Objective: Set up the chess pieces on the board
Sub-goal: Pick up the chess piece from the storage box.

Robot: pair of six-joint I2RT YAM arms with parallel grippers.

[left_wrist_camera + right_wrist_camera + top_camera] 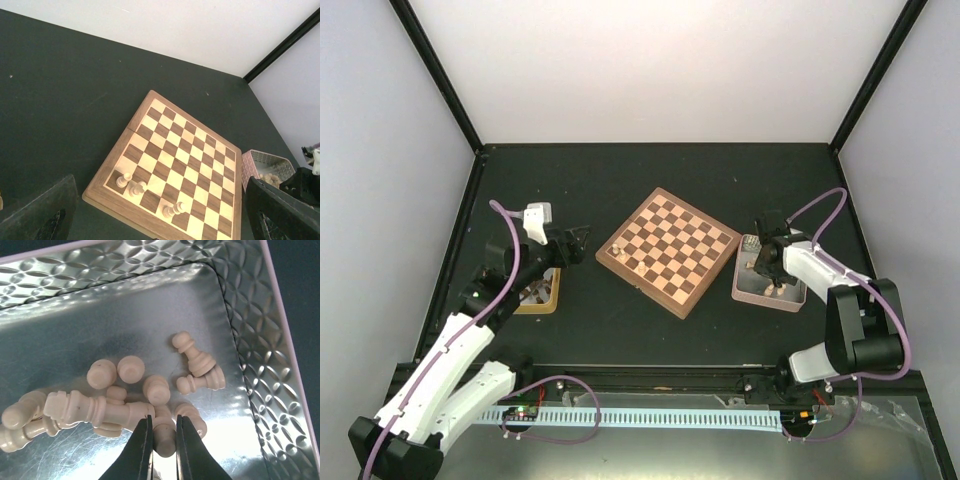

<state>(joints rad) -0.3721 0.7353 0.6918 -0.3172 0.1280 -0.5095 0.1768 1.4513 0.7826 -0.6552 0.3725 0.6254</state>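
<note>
Black matting covers the bench (620, 330), closed in by plain white walls. At its middle lies the board (668, 250), turned so that one corner points toward the arms. Three of the pale chess pieces (136, 189) stand upright on it: two on neighbouring squares at the corner nearest the left arm, and a third a little further along the same edge row.

More pale men lie in a loose heap in a metal tray (250, 315) with embossed walls and a pink rim, which sits just beside the board's right corner. Most lie on their sides and touch one another. A long one lies flat at the left of the heap, and two pawns lie slightly apart at the right.

The right claw (163, 419) is down in that tray, its fingers pressed together on one pale piece (164, 436) at the near edge of the heap — pinched between the two dark tips.

The left claw (575, 240) hangs over the bench just left of the board, spread wide and holding nothing, its camera looking across the squares. Under the left arm sits a yellow wooden tray (545, 300) — what it holds I cannot tell.
</note>
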